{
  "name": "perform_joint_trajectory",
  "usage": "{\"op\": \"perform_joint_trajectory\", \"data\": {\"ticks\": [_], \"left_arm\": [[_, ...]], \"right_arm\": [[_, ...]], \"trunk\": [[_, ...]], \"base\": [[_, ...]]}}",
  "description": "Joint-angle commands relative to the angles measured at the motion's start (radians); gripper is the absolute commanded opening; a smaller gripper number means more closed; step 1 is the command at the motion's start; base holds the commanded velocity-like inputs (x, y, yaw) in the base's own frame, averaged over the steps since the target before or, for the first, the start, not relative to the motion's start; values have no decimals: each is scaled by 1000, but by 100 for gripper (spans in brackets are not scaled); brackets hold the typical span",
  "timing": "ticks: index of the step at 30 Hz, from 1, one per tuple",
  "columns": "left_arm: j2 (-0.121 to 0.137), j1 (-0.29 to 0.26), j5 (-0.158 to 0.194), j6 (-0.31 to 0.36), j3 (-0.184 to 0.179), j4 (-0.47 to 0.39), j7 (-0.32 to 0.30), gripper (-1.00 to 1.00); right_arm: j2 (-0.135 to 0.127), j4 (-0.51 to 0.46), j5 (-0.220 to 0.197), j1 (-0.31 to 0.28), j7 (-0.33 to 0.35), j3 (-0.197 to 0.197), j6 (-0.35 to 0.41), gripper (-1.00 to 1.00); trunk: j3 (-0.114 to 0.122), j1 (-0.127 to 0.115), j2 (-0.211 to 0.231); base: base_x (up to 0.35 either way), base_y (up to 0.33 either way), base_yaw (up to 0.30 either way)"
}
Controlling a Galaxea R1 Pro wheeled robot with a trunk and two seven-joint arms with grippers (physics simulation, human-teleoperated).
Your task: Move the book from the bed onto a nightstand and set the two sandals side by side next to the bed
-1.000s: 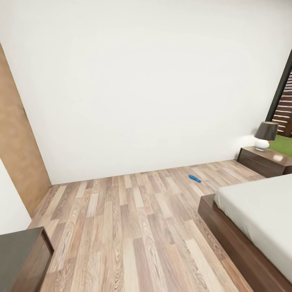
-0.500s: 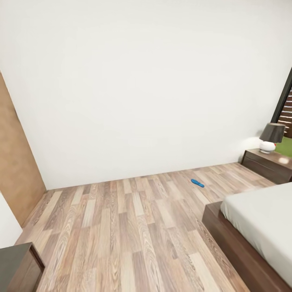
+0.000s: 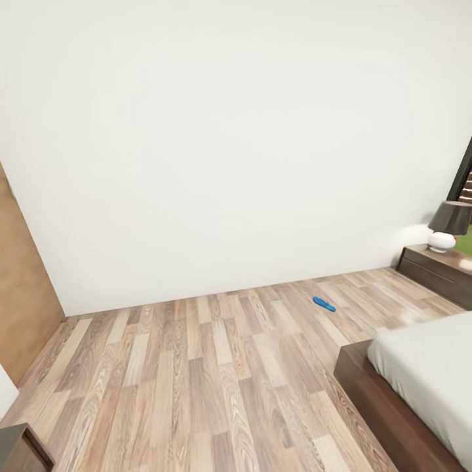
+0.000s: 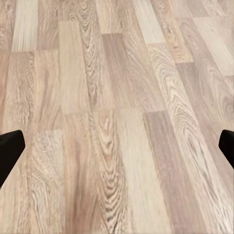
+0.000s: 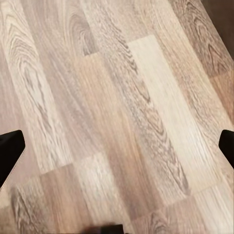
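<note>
one blue sandal (image 3: 324, 303) flat on wood floor (image 3: 196, 380) near white wall (image 3: 229, 144), well apart from bed (image 3: 419, 373) corner. nightstand (image 3: 436, 272) with lamp (image 3: 449, 226) far right. left fingers (image 4: 10, 148) and right fingers (image 5: 10, 148) spread wide, released, over bare planks.

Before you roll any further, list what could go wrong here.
1. The blue sandal lies flat on the open floor between the wall and the bed; driving through could run over or push it.
2. The bed's dark frame corner juts into the path; turning right may clip it.
3. One sandal is visible, no book; more searching is likely.
</note>
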Motion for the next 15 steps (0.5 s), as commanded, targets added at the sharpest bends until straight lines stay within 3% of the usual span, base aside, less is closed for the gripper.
{"op": "perform_joint_trajectory", "data": {"ticks": [1, 15], "left_arm": [[0, -1, 8, -3, 1, 0, -1, 100], [0, -1, 8, -3, 1, 2, -1, 100]], "right_arm": [[0, 1, -4, -1, -1, 0, -3, 100], [0, 1, -4, -1, -1, 0, -3, 100]], "trunk": [[-1, 1, 0], [-1, 1, 0]], "base": [[333, 0, 0], [333, 0, 0]]}}
